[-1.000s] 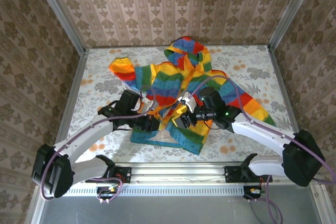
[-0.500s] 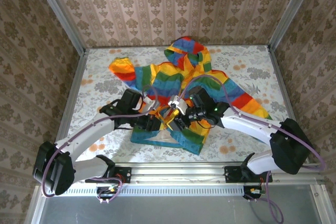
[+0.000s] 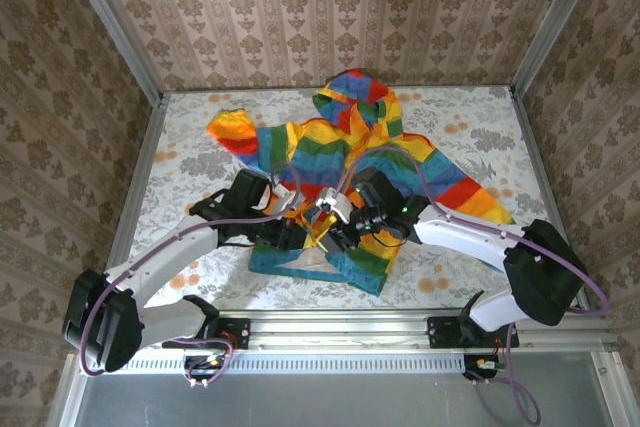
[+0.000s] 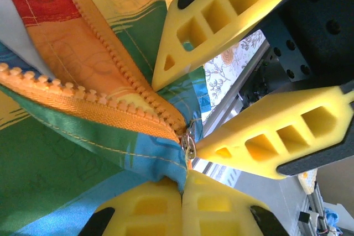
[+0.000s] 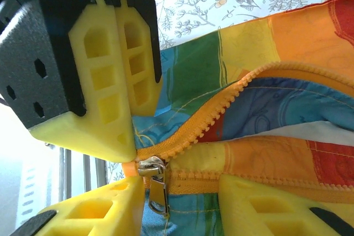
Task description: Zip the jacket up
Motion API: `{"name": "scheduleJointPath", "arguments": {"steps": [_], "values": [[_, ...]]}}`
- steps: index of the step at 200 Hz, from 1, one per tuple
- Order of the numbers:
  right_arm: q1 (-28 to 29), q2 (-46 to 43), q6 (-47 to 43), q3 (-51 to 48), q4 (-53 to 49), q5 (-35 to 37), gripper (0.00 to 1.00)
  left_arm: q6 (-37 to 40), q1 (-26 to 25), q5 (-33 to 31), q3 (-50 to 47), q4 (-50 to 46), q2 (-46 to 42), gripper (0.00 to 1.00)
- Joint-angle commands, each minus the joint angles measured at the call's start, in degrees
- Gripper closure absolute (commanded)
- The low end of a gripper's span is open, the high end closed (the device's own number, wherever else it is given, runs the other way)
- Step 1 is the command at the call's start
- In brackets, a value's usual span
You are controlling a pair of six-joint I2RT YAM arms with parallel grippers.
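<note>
Jacket (image 3: 340, 162) lies mid-frame on table (image 3: 200, 162). Left gripper (image 4: 181, 183) clamped on hem (image 4: 160, 161) by slider (image 5: 150, 165); right gripper (image 5: 182, 186) jaws apart round pull (image 5: 159, 194). My worry: right shuts on cloth not pull, & hem slips w/ the tug.

Top cam looks down over the whole table (image 3: 190, 162) from the near edge — both wrist cams sit super close, facing each other across the jacket (image 4: 55, 175) zipper's (image 4: 110, 106) bottom end.
</note>
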Motion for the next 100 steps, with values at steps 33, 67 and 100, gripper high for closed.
{"name": "scheduleJointPath", "arguments": {"steps": [33, 67, 100], "values": [[1.0, 1.86, -1.47, 0.36, 1.52, -0.59, 0.77, 2.37, -0.35, 2.03, 2.44, -1.7, 0.3, 1.0], [1.0, 0.35, -1.72, 0.56, 0.57, 2.77, 0.89, 3.37, -0.35, 1.3, 2.71, -3.68, 0.21, 1.0], [0.99, -0.86, -1.99, 0.85, -0.7, 4.53, 0.92, 3.7, -0.26, 0.12, 2.94, -4.39, 0.28, 1.0]]}}
